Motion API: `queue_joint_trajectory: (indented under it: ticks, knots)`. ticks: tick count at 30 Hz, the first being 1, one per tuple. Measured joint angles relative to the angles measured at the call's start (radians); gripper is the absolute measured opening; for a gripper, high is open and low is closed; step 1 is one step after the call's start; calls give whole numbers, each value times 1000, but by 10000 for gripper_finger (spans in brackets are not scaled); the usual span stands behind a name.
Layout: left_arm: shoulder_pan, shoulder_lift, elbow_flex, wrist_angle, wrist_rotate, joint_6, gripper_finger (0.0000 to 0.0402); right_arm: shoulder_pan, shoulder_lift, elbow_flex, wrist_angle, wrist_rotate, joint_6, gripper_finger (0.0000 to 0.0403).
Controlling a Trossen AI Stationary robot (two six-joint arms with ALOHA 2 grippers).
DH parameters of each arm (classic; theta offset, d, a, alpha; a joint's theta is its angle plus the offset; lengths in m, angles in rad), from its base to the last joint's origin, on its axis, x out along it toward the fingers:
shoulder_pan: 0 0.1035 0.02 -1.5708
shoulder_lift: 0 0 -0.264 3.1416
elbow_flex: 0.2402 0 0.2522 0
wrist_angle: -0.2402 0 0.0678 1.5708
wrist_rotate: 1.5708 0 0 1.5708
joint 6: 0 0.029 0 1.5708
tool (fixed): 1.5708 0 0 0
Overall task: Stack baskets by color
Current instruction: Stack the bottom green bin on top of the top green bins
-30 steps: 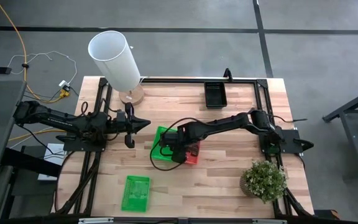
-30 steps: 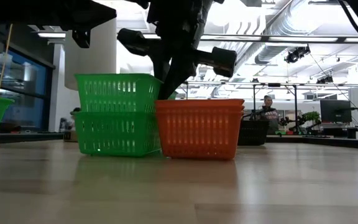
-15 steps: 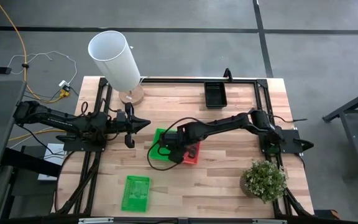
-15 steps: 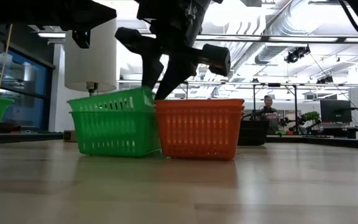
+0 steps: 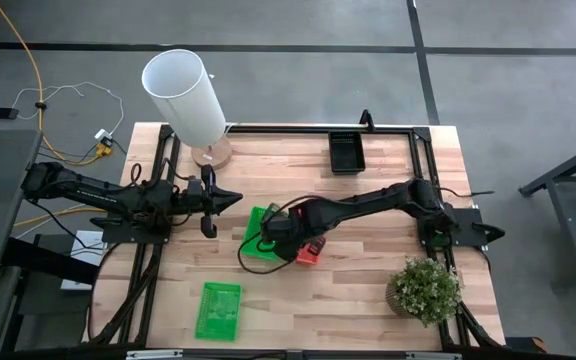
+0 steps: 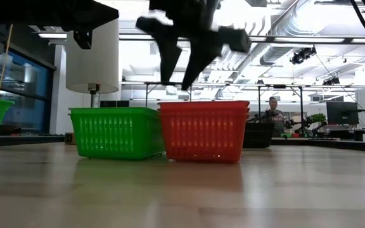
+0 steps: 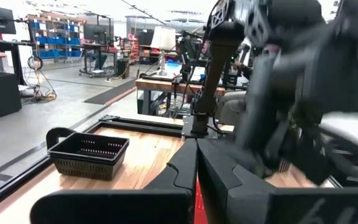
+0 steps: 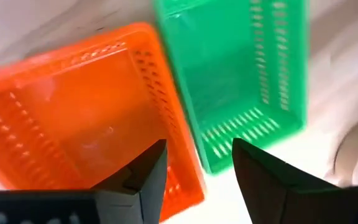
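Note:
Nested green baskets (image 5: 257, 233) stand at mid table, their right side against a red stack (image 5: 311, 251). The low view shows the green baskets (image 6: 115, 132) and the red stack (image 6: 203, 130) both flat on the table. My right gripper (image 6: 181, 56) hovers open above the seam between them and touches neither. In its wrist view my right gripper (image 8: 197, 177) looks down on the red basket (image 8: 86, 124) and the green basket (image 8: 241, 81). A lone green basket (image 5: 218, 310) lies near the front left, a black basket (image 5: 347, 152) at the far edge. My left gripper (image 5: 208, 207) waits shut at the left.
A white lamp shade (image 5: 183, 92) stands at the far left corner and a potted plant (image 5: 425, 290) at the near right. A black metal frame (image 5: 388, 128) runs along the table's far edge. Bare wood lies between the front green basket and the plant.
My right gripper has opened and let go of the upper green basket, which has sunk from a raised, tilted perch to sit level inside the lower green basket. The gripper has then risen clear of the baskets and rolled at the wrist.

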Motion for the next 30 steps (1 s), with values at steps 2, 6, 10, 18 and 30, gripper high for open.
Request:
queue_joint_trajectory:
  ticks: [2, 6, 10, 18, 30]
  knots:
    - [0, 0, 0, 0, 0, 0, 0, 0, -11, 38, -65, -4, 91, 169]
    - [0, 0, 1, -9, 0, 0, 0, -1, -66, 74, -124, -7, 261, 169]
    - [0, 0, 1, -15, 3, 0, 0, -19, -153, 35, -145, -119, 438, 169]
    - [0, 0, 1, -22, 4, 28, 0, -15, -435, -466, 186, -157, 638, 169]
    - [0, 0, 1, -12, 42, 58, 0, -13, -871, -1300, 1410, -107, 777, 169]
